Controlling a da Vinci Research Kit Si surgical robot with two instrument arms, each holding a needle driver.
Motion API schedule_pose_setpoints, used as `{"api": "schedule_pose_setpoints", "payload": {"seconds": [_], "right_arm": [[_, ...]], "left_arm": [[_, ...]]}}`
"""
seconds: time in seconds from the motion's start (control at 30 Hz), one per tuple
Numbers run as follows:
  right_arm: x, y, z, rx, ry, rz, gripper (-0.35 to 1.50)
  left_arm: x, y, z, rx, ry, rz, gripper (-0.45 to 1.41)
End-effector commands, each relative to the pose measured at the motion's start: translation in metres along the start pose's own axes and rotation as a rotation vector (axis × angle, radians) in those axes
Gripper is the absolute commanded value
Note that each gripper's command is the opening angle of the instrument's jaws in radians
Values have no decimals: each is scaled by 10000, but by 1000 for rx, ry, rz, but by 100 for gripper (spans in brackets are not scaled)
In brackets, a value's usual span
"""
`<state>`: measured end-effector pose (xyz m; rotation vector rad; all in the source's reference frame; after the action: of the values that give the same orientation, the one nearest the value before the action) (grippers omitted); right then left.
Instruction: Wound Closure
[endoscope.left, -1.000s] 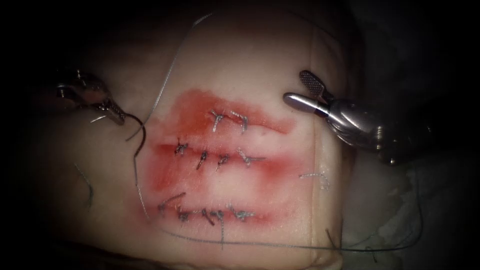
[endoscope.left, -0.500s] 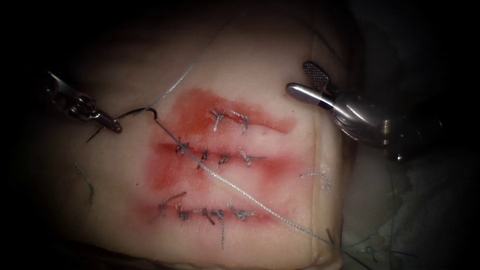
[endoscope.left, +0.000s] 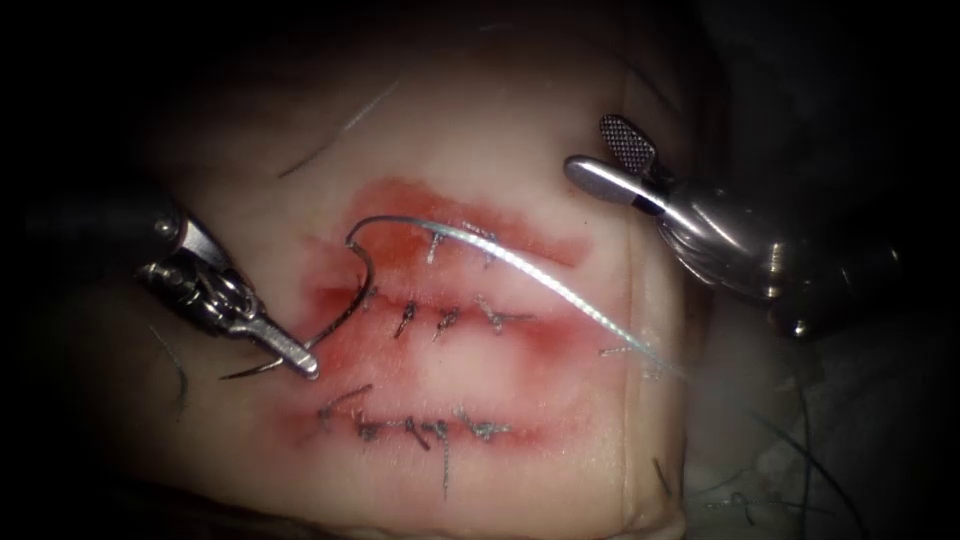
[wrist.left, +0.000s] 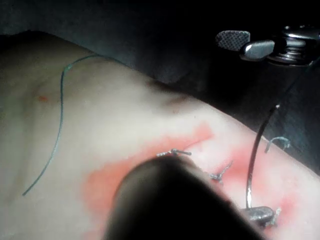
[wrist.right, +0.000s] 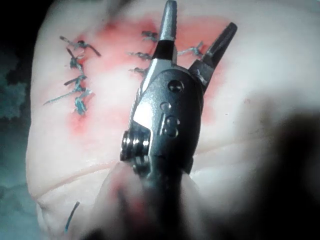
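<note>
Now the left gripper (endoscope.left: 300, 362) is clenched on the curved needle (endoscope.left: 352, 290), close to one end of its curve, at the left of the red stained patch on the tissue (endoscope.left: 520, 120); the needle arches up free above the tissue and is not stuck in it; the thread (endoscope.left: 540, 278) runs from the needle's top end across the stitched cuts toward the right edge of the tissue; the right gripper (endoscope.left: 598, 170) hangs over the right side of the tissue with its jaws spread apart, holding nothing; three rows of stitches (endoscope.left: 440, 322) lie in the red fluid (endoscope.left: 400, 215).
</note>
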<state>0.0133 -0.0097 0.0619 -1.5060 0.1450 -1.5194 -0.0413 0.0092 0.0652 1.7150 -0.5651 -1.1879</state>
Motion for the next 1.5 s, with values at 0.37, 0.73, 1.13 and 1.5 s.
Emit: {"api": "schedule_pose_setpoints", "payload": {"seconds": [0.37, 0.73, 1.13, 1.5], "right_arm": [[-60, -8, -2, -5, -92, 45, 130], [-123, 31, -16, -56, -126, 161, 89], [-65, 164, -10, -256, 24, 259, 99], [-3, 155, 46, -42, -42, 190, 103]], "left_arm": [[-50, -8, -14, -112, -324, 127, -42], [-95, 84, -55, -487, -337, 188, -45], [-110, 52, -62, -406, -443, -20, -43], [-100, 33, -40, -242, -431, -75, -45]]}}
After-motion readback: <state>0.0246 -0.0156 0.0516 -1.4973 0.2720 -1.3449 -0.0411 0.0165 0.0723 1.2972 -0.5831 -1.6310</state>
